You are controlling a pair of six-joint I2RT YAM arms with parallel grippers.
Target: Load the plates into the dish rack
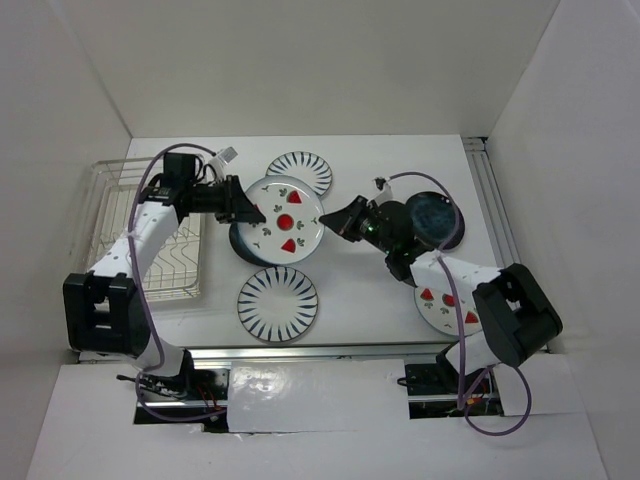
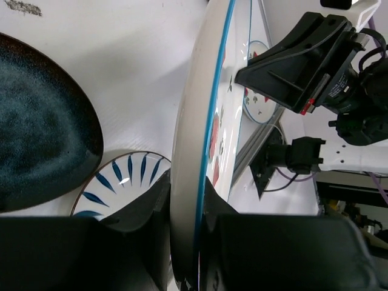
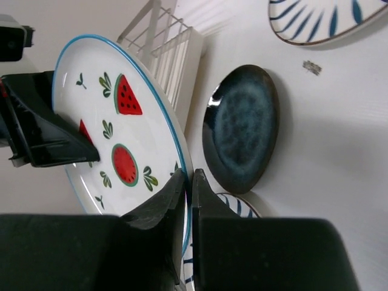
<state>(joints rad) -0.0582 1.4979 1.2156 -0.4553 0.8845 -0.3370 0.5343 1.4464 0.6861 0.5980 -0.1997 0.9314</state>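
While all six plates sit outside the dish rack (image 1: 180, 270) at frame left, you've got one watermelon plate (image 1: 285, 222) held up at centre, partly over a dark blue plate (image 3: 242, 127) lying on the bench (image 1: 370, 290). Left gripper (image 1: 250, 212) is clamped on its left rim. Right gripper (image 1: 338, 220) looks pinched on the right rim. Striped plates lie just above (image 1: 300, 172) and below (image 1: 278, 303) it. Second dark blue plate (image 1: 435, 215) and second watermelon plate (image 1: 440, 305) are at right, partly under the right arm.
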